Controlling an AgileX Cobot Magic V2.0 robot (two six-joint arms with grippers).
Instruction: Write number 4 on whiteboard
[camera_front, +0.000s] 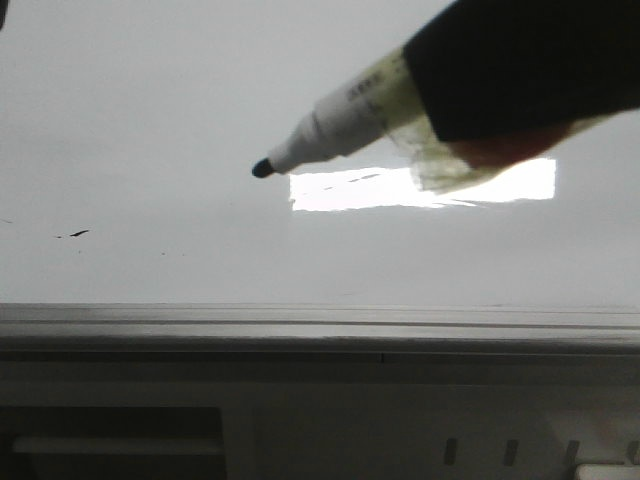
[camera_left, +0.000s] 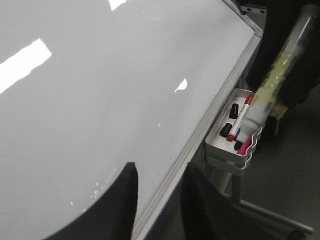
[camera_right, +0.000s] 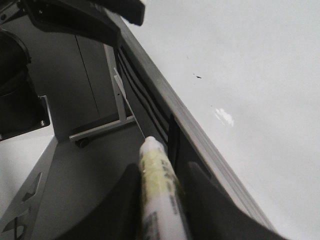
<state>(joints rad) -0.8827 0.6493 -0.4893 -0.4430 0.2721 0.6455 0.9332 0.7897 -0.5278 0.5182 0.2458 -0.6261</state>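
A white-barrelled marker (camera_front: 335, 125) is hovering over the whiteboard (camera_front: 150, 110), its dark tip pointing left and sitting just beside a bright rectangular light reflection (camera_front: 360, 190) on the glossy surface. The right gripper (camera_right: 159, 197) is clamping the marker between its two dark fingers (camera_right: 120, 200), the barrel wrapped in yellowish tape and sticking out past them. In the front view that gripper is showing only as a dark mass entering from the upper right, and it is not possible to tell whether the tip is touching the board. No strokes of a 4 are showing anywhere on the board; only a few tiny black smudges (camera_front: 75, 235) are lying to the left, nearer the grey edge rail (camera_front: 320, 320) that is running along the board's near side. The left gripper (camera_left: 157, 200) is holding nothing, its fingers standing narrowly apart above the board's edge. Beside that edge, a small white tray (camera_left: 235, 150) is hanging, carrying a red-capped marker (camera_left: 239, 120) and other pens.
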